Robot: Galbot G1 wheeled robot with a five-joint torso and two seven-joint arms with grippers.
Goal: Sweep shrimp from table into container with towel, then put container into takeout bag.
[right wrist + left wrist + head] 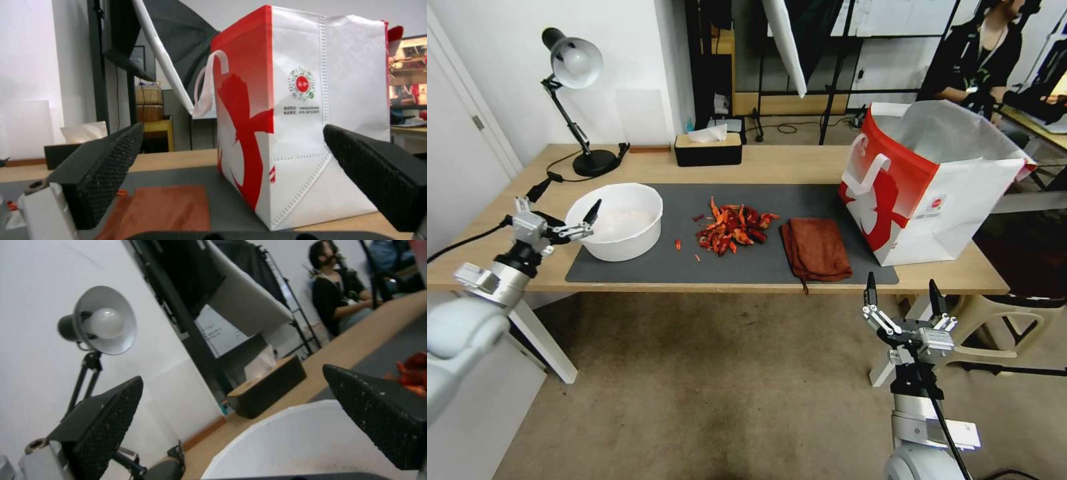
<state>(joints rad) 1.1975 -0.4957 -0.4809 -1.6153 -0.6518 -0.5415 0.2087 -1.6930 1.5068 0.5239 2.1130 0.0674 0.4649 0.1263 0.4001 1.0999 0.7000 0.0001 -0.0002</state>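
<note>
The shrimp (734,230) lie in a red-orange heap on the dark mat (694,267) of the table (787,167). Left of them stands the white container (617,223), and right of them lies the folded rust-brown towel (816,250). The red-and-white takeout bag (920,187) stands open at the table's right end. My left gripper (568,195) is open at the container's left rim; its wrist view shows the container (302,443) between the fingers. My right gripper (902,283) is open in front of the table's front edge, facing the towel (164,210) and the bag (302,116).
A desk lamp (577,67) stands at the table's back left, its cable running toward my left gripper. A black tissue box (707,150) sits at the back middle. A few stray shrimp pieces (678,245) lie between heap and container. A person sits behind the bag.
</note>
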